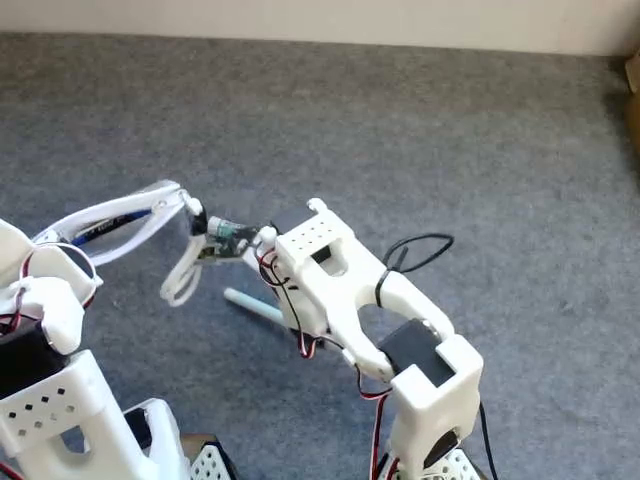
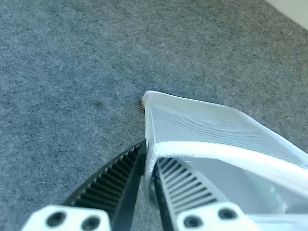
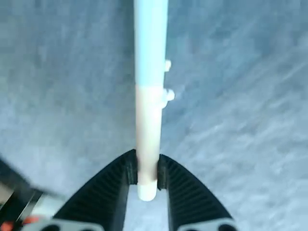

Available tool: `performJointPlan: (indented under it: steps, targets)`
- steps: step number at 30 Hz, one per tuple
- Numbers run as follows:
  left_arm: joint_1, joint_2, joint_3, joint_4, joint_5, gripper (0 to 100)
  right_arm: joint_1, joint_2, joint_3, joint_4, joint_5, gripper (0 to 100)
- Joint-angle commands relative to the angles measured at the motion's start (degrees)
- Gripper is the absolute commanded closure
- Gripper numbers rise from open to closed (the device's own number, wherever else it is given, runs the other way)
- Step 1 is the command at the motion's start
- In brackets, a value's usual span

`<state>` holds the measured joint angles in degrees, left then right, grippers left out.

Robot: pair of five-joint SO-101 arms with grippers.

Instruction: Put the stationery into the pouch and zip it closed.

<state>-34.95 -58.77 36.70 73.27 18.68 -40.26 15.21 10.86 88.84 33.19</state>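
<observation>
Mesh pouch (image 2: 207, 125) rim pinched in left tool (image 2: 148, 159), right tool (image 3: 147, 160) closed on pale-blue pen (image 3: 150, 57) — grey carpet (image 1: 450, 120) beneath.

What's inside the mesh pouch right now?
Through the mesh pouch, the high view shows a dark blue streak, possibly a pen. Anything else inside is hidden by the fabric.

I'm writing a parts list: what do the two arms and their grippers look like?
The left arm and right arm are white plastic with rows of small holes, black motor blocks and black and red cables. The left gripper and right gripper have black ribbed fingers.
</observation>
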Motion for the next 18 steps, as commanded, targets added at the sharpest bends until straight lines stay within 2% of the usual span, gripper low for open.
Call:
performJointPlan:
  steps: [1, 8, 10, 14, 18]
  targets:
    - [-0.75, -0.04, -0.66, -1.85, 0.44, 99, 0.57, -1.10, -3.03, 6.81, 1.14, 99.0]
    - [-0.75, -0.04, -0.66, -1.85, 0.44, 99, 0.13, -1.19, -5.58, 11.03, 1.05, 98.3]
    - [-0.75, -0.04, -0.66, -1.85, 0.44, 99, 0.13, -1.19, -9.45, 11.30, 0.18, 94.5]
    - [-0.75, -0.04, -0.66, -1.85, 0.44, 99, -0.22, -1.10, -13.41, 12.00, -5.19, 80.6]
    - [-0.57, -0.04, -0.66, -1.85, 0.44, 99, -3.74, -1.10, -13.41, 12.00, -5.36, 81.7]
